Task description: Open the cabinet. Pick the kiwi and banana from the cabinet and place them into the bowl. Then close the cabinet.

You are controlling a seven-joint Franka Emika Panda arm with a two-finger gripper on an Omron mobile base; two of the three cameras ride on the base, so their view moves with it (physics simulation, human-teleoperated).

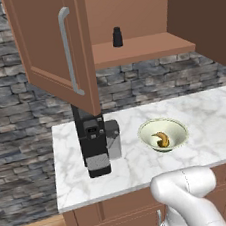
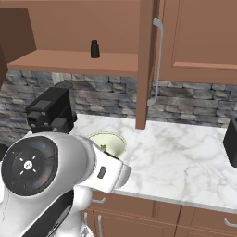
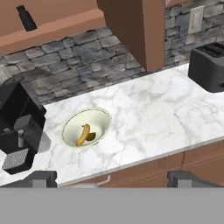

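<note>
Cabinet (image 1: 124, 28) doors wide over counter (image 3: 153, 113)

We see even, bright, rendered light with no glare or blur. The coffee machine (image 1: 95, 145) casts no clear shadow on the counter (image 1: 212, 122); edges stay sharp.

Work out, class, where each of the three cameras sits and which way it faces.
Left base view: behind-left, facing the open cabinet, coffee machine and bowl; white arm at lower right.
Right base view: behind-right, facing the cabinet shelf and counter; arm at lower left.
Hand view: on the hand, looking down at the bowl holding banana and kiwi; open gripper at the bottom.
All share the bowl.
</note>
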